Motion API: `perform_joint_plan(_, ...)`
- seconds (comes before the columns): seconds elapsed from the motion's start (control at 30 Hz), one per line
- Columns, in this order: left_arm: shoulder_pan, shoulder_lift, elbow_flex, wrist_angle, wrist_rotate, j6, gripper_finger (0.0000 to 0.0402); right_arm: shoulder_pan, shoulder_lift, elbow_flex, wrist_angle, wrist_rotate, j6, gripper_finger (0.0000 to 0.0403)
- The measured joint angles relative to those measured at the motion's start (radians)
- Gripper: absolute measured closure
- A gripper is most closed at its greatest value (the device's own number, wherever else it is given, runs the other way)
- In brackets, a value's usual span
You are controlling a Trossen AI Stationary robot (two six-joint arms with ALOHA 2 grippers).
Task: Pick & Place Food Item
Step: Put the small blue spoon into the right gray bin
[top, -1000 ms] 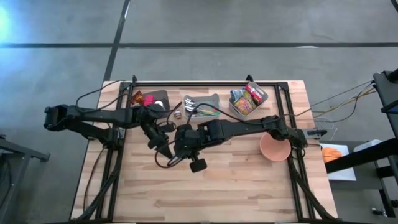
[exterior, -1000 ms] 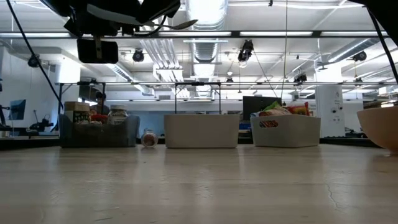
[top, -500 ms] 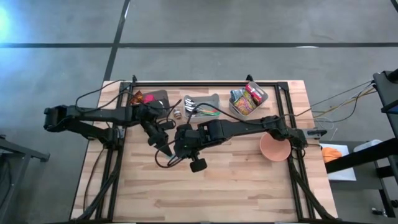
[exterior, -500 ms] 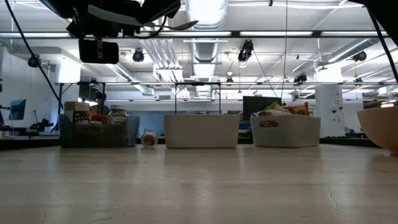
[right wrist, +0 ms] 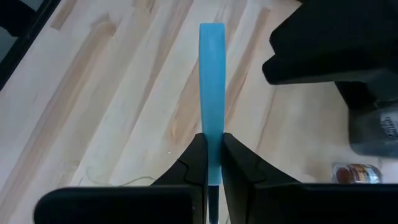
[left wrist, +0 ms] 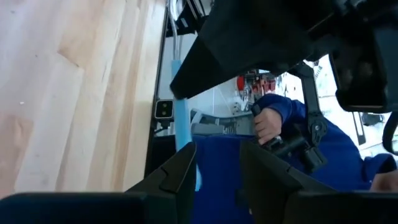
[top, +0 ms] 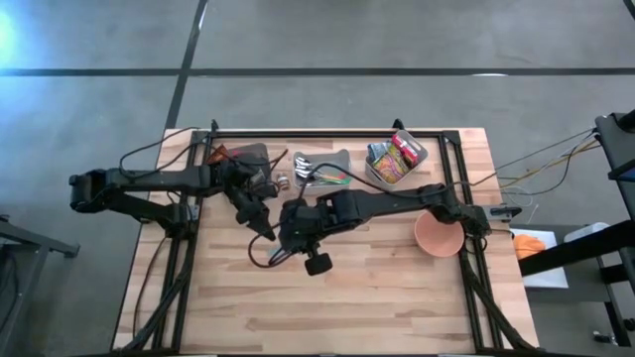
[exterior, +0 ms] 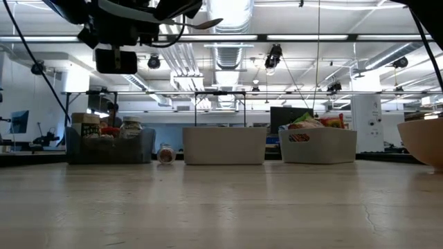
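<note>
— Gripping anything, that right gripper (right wrist: pixel 212 163)?
— Yes, clamped on a flat blue utensil (right wrist: pixel 211 87) above the wooden table (right wrist: pixel 112 106), mid-table.
— And the left gripper (left wrist: pixel 217 171)?
— Partly parted, holding nothing, just beside it.

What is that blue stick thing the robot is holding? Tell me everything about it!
The blue stick is a flat, thin, smooth strip, bright blue, plastic-looking, with a squared end. The right gripper is shut partway along it, its two dark fingers pressing either side; the rest juts straight out, in the air over the wooden table. The left wrist view shows it too, just past the left gripper. What it is for cannot be told.
</note>
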Motion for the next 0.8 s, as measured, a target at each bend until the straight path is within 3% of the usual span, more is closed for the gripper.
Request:
perform_joint_plan(0.17,-0.004,0.0,0.0,0.0,0.01,0.02,0.0262,0.0,-0.007,0.0,0.0,0.01,-0.004,0.0385)
perform_joint_plan(0.5,-0.01,0.002,0.0,-0.003,0.012,0.023,0.0171,-0.013,-0.007,0.0,0.0,0.015,-0.008,0.0385)
perform_joint_plan(0.8,-0.055,0.002,-0.002,-0.021,-0.015,0.023,0.016,-0.021,-0.007,0.0,0.012,0.014,-0.032,0.0385)
